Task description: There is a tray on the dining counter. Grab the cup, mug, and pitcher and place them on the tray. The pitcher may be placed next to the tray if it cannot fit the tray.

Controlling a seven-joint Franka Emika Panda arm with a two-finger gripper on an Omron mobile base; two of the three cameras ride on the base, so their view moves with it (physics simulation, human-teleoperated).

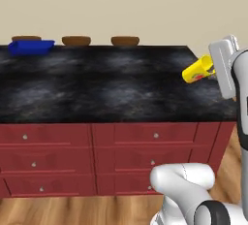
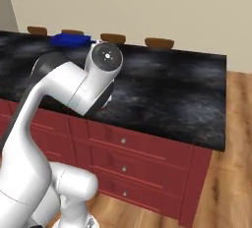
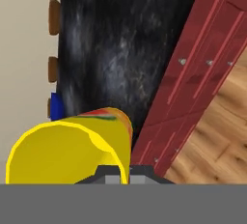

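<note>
Even, flat rendered light, soft low-resolution blur throughout, no hard shadows or glare

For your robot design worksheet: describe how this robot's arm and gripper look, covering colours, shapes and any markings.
The arm is glossy white, built of thick rounded tubular links with dark grey to black bands at the joints. One joint ends in a round white cap with a small dark dot at its centre. The hand is a flat, boxy light-grey block with rounded corners. No cables show.
</note>
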